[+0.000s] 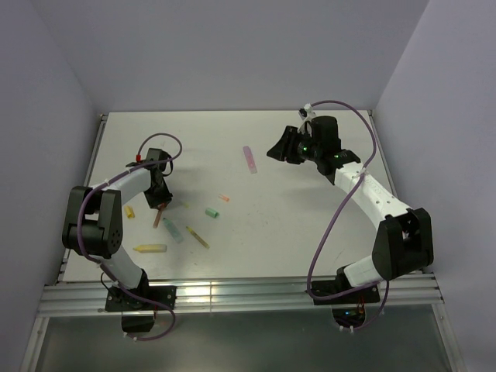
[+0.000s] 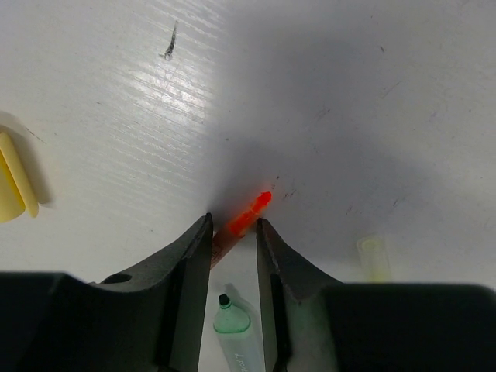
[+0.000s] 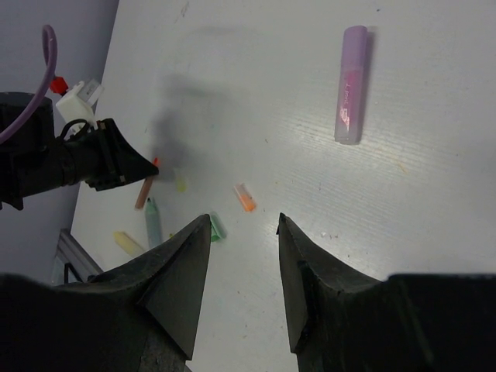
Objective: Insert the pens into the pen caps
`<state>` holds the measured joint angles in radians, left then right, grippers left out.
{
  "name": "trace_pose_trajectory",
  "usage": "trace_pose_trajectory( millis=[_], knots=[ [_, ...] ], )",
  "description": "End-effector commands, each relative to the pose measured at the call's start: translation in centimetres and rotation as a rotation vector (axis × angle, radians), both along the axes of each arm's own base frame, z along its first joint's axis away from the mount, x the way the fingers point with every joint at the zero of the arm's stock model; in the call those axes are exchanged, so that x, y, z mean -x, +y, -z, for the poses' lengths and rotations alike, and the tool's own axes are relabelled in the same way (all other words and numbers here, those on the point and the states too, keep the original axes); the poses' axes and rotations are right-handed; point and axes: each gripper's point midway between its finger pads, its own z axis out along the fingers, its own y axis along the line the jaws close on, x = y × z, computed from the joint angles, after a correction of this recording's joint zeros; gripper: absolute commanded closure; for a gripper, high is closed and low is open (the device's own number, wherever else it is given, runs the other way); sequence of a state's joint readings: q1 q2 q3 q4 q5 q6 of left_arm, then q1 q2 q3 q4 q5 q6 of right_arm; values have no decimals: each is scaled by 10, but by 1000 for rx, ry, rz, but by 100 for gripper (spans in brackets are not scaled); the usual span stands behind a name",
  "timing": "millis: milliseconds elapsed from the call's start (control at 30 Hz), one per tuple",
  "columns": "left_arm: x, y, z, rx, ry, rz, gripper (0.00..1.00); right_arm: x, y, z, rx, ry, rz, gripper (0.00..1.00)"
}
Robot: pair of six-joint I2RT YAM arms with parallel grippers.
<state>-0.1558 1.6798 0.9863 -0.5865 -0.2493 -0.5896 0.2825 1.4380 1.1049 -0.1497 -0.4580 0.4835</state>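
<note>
White desk [image 1: 310,232] across the whole top view, lightly scuffed. Left arm [image 1: 101,225] folded low over the near-left part; right arm [image 1: 372,201] stretched toward the far middle.

Left hand [image 1: 160,203] down at the desk, fingers [image 2: 194,248] a narrow way apart, one on each side of the orange-red pen [image 2: 252,211]. A sliver of bare desk showing beside the pen in the wrist view, no firm clamp visible. Right hand [image 3: 244,232] raised above the far desk, fingers apart, holding nothing.

Pink-purple pen [image 1: 249,159] alone at the far middle, just left of the right hand in the top view. Orange-red pen lying aslant, tip poking out past the left fingertips. Mint green pen [image 1: 172,230] just nearer than it, nib pointing toward the left hand. Yellow pen [image 1: 149,249] closest to the front edge; olive-yellow pen [image 1: 197,237] right of the mint one.

Green cap [image 1: 211,212] and orange cap [image 1: 225,197] loose toward the middle, apart from every pen. Yellow cap [image 1: 129,211] left of the left hand.
</note>
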Motion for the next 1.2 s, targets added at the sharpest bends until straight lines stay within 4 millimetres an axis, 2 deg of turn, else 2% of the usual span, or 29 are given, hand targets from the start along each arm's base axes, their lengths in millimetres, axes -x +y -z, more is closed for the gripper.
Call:
trace_pose_trajectory(
  millis=[0,467,833,933,1167],
  knots=[
    [1,0,5,6,19,-5,66,-3,-1,-22,-29,-67,3,52],
    [2,2,4,-4,25,-16,77,-2,0,-21,-34,-65,-5,54],
    [3,2,3,-2,27,-21,94,-1,2,-22,-42,-64,-14,55],
    [2,0,-1,5,18,-18,100,-1,2,-21,-43,-60,-16,55],
    [-5,-2,-24,24,-44,-15,100,-1,3,-20,-47,-59,-23,55]
  ],
)
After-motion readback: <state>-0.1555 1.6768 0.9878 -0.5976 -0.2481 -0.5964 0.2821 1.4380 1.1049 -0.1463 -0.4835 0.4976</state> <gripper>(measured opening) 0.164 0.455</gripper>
